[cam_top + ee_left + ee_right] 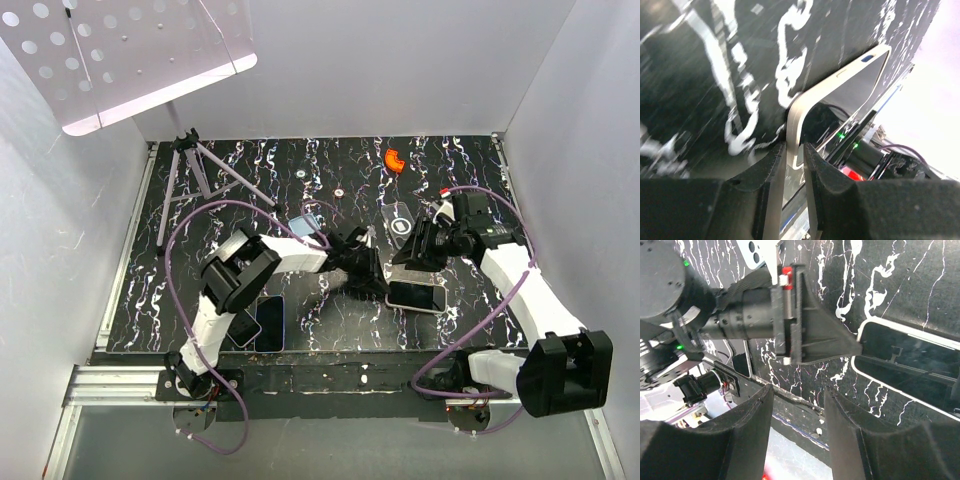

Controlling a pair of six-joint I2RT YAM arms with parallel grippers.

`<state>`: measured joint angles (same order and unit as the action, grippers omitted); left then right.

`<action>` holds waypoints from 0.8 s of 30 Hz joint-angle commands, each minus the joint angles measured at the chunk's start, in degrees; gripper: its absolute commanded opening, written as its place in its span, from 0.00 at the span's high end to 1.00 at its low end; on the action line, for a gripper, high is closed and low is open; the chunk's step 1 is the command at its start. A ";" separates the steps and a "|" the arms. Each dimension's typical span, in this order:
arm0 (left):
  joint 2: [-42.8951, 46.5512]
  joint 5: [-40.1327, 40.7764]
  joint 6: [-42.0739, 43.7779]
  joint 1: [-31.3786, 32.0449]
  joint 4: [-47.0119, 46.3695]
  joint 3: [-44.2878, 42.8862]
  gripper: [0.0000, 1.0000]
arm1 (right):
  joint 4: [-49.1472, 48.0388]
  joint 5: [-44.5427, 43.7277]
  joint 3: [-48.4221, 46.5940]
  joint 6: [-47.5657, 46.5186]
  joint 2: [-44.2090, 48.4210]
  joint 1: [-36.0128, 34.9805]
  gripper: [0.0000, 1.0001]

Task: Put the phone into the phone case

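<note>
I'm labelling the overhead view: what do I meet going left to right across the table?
tripod → dark phone → left hand → silver-edged phone. The clear case, orange piece and right hand overlap that phone's span, so they are left out.

Tight in the middle here: the left gripper crowds the phone from its left, fingers pinched on that rim, so there's no way in from that side. The right gripper hangs just behind the phone, fingers partly open, and it blocks the straight line from the clear case. The phone's near edge lies free. Far back, bare desk runs between the tripod and the orange piece. A dark phone takes up the near-left corner beside the left arm.
</note>
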<state>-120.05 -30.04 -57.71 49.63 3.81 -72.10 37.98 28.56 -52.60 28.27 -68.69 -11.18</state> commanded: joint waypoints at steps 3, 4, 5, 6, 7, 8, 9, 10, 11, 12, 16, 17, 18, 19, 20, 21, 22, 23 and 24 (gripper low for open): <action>-6.51 1.13 -0.91 2.93 1.90 -9.02 0.80 | 3.42 0.01 -0.13 -1.64 4.08 1.86 0.48; -6.77 1.04 -1.00 3.19 1.81 -9.72 0.80 | 3.59 0.01 -0.22 -1.82 4.35 2.12 0.48; -6.86 1.04 -1.00 3.28 1.90 -9.99 0.79 | 3.86 0.01 -0.40 -1.99 4.44 2.30 0.48; -6.43 1.13 -0.91 3.37 1.99 -9.99 0.79 | 4.12 0.10 -0.49 -1.99 4.61 2.39 0.48; -5.99 1.65 -0.82 3.28 2.25 -9.65 0.78 | 4.30 0.10 -0.66 -2.08 4.79 2.56 0.48; -5.20 2.52 -0.30 3.20 2.86 -9.38 0.77 | 4.30 0.18 -0.75 -2.17 4.70 2.65 0.48; -4.32 3.40 0.40 3.02 3.91 -8.94 0.76 | 4.47 0.18 -0.84 -2.34 4.70 2.74 0.48; -0.84 5.41 1.71 1.72 5.40 -7.20 0.73 | 4.39 0.27 -1.01 -2.43 4.53 2.92 0.48; 0.77 5.95 1.90 0.83 5.59 -5.79 0.71 | 4.47 0.36 -1.10 -2.52 4.53 2.83 0.48; 2.43 6.22 2.16 -0.22 5.50 -4.30 0.69 | 4.30 0.45 -1.10 -2.61 4.44 2.83 0.48; 10.25 7.63 3.57 -5.58 7.17 1.07 0.59 | 3.69 1.24 -0.93 -2.52 3.91 2.83 0.48; 11.93 8.24 4.27 -7.33 8.22 1.95 0.54 | 3.60 1.50 -0.67 -2.61 3.56 2.83 0.48; 13.68 8.68 5.06 -8.66 9.71 2.48 0.50 | 3.60 1.59 -0.58 -2.69 3.30 2.83 0.48; 15.18 9.47 6.20 -10.24 11.55 2.75 0.47 | 3.51 1.68 -0.49 -2.87 3.03 2.83 0.48; 16.33 10.61 7.43 -11.73 14.09 2.66 0.43 | 3.16 1.85 -0.31 -2.78 2.86 2.83 0.48; 17.21 11.84 8.92 -12.79 16.90 2.23 0.41 | 2.90 1.94 -0.22 -2.78 2.77 2.83 0.48; 17.91 13.76 10.15 -14.11 19.63 1.35 0.39 | 2.72 2.03 -0.05 -2.78 2.59 2.92 0.48; 18.36 16.57 11.82 -14.90 22.78 0.47 0.39 | 2.54 2.03 0.04 -2.87 2.33 2.83 0.48; 18.62 20.16 13.14 -15.52 26.47 -0.93 0.38 | 2.28 2.29 0.13 -2.78 2.07 2.83 0.48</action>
<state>-106.15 -19.99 -51.42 36.38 17.15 -70.00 41.87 28.97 -52.62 26.55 -66.08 -8.62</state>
